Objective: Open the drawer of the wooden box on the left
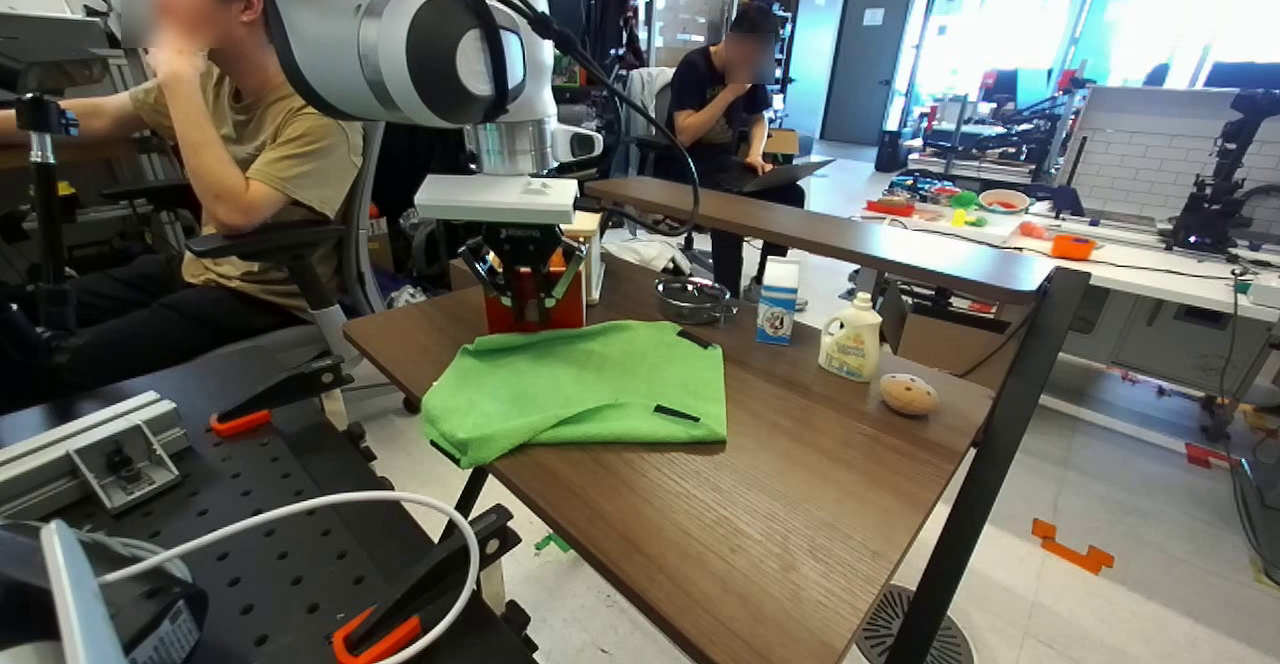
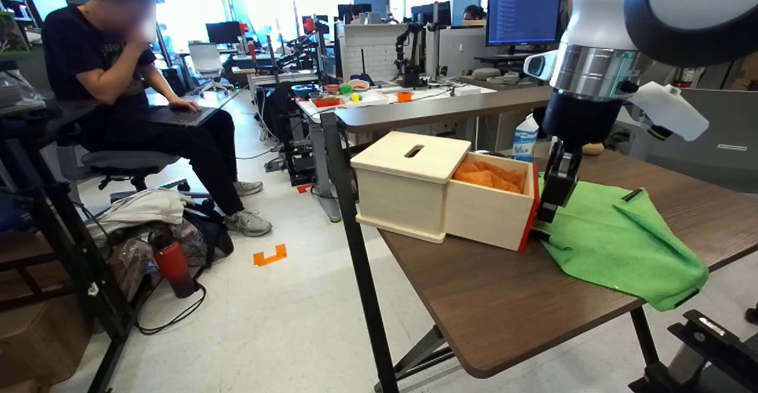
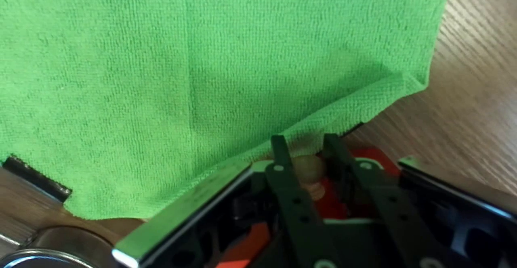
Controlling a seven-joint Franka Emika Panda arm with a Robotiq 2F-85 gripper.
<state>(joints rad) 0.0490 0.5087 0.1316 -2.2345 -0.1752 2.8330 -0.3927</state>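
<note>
The wooden box (image 2: 400,192) has a pale wood body and lid with a slot, and stands at the table's end. In an exterior view its drawer (image 2: 488,212) is pulled well out, with orange cloth (image 2: 488,177) inside. The drawer's red front also shows in an exterior view (image 1: 568,316), partly behind my gripper (image 1: 528,302). My gripper points down at the red front. In the wrist view its fingers (image 3: 305,143) are on both sides of the round wooden knob (image 3: 309,169), which fills the gap between them. The contact itself is dark and partly hidden.
A green cloth (image 1: 600,384) lies directly in front of the drawer. A metal pot (image 1: 693,301), a milk carton (image 1: 777,304), a detergent bottle (image 1: 852,339) and a round tan object (image 1: 908,394) stand along the table. A raised shelf (image 1: 830,229) runs behind them.
</note>
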